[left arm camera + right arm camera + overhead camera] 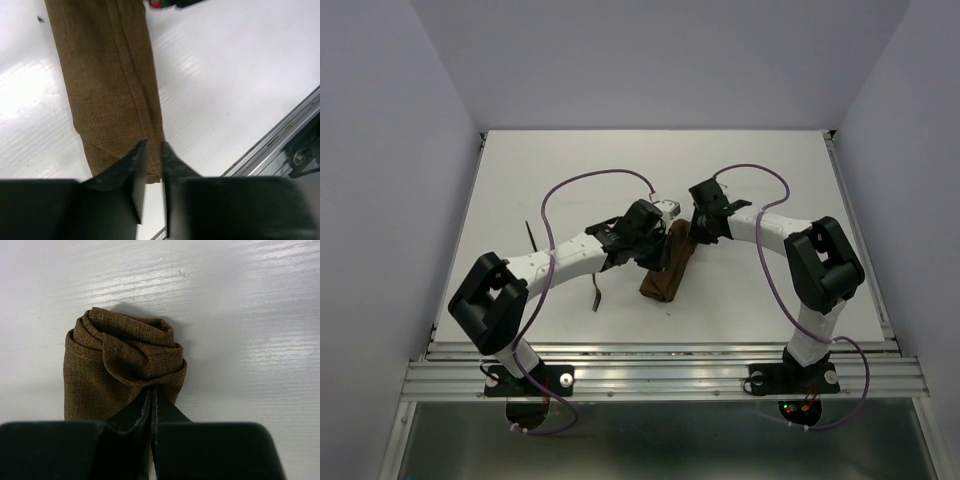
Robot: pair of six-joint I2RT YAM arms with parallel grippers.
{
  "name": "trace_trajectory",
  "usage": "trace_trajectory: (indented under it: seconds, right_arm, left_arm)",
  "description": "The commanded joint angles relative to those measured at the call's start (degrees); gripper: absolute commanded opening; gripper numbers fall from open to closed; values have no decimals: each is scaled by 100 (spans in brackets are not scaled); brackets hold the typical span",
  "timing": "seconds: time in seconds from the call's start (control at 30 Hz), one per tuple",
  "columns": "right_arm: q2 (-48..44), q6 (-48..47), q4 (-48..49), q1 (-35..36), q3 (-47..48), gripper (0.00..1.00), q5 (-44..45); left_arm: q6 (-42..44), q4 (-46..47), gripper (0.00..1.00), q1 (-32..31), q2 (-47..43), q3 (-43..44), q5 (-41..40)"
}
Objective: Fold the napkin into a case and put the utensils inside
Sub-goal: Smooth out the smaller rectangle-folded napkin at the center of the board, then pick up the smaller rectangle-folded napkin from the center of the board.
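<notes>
The napkin is folded into a narrow brown case (pixel 665 268) lying at mid-table. My right gripper (pixel 697 232) is at its far end, shut on a fold of the bunched cloth (pixel 125 360); its fingertips (pixel 151 390) are pressed together on it. My left gripper (pixel 654 252) is over the case, and its fingers (pixel 135 160) stand a narrow gap apart just above the case's near end (pixel 110 85), holding nothing. One thin dark utensil (pixel 532 236) lies at the left. Another (pixel 597 293) lies by the left forearm.
The aluminium rail (pixel 660 372) runs along the table's near edge and shows at the lower right of the left wrist view (pixel 280 140). Purple cables loop over both arms. Grey walls enclose the table on three sides.
</notes>
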Motion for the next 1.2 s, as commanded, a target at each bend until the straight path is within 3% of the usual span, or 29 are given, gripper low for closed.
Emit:
trace_trajectory:
  seconds: [0.0, 0.13, 0.23, 0.33, 0.87, 1.17]
  right_arm:
    - [116, -26, -145, -8, -56, 1, 169]
    - [64, -9, -145, -8, -56, 1, 160]
    - [37, -9, -145, -8, -73, 1, 160]
    - [28, -9, -145, -8, -82, 2, 151]
    - [46, 18, -137, -8, -91, 2, 63]
    - [37, 9, -128, -8, -126, 6, 37]
  left_arm:
    - [177, -178, 31, -74, -300, 391, -244]
    - [256, -204, 57, -250, 51, 566, -683]
    - [238, -143, 66, -434, 183, 576, -1044]
    - [177, -11, 70, -549, 315, 558, -1412]
    - [150, 762, 64, -901, 1009, 479, -1880]
    - [106, 860, 54, -997, 1510, 558, -2125]
